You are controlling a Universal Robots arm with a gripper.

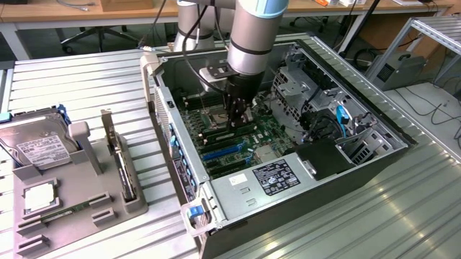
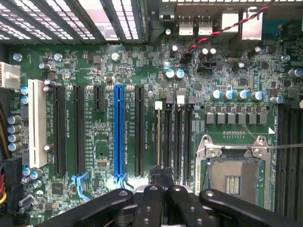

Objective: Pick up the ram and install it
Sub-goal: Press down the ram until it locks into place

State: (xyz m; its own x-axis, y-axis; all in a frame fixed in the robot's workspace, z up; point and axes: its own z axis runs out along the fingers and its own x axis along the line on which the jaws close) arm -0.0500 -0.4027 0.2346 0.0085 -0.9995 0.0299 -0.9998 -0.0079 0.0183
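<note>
My gripper [image 1: 234,123] is down inside the open computer case [image 1: 374,156], just over the motherboard [image 2: 142,61], with its fingers shut. In the wrist view the gripper [image 2: 161,174] hovers at one end of the memory slots. A thin ram stick [image 2: 157,135] stands edge-on in the slot next to the black ones, running in under the fingertips. I cannot tell whether the fingertips touch it. Another green ram stick [image 1: 68,212] stands on edge in the grey tray [image 1: 79,237] at the exterior view's left.
The tray also holds a silver hard drive [image 1: 36,145], an upright dark card [image 1: 121,162] and a square chip [image 1: 40,197]. The CPU socket [image 2: 234,175] lies beside the memory slots. A blue expansion slot [image 2: 118,132] and black ones lie on the other side. Drive cages [image 1: 303,89] crowd the case's right side.
</note>
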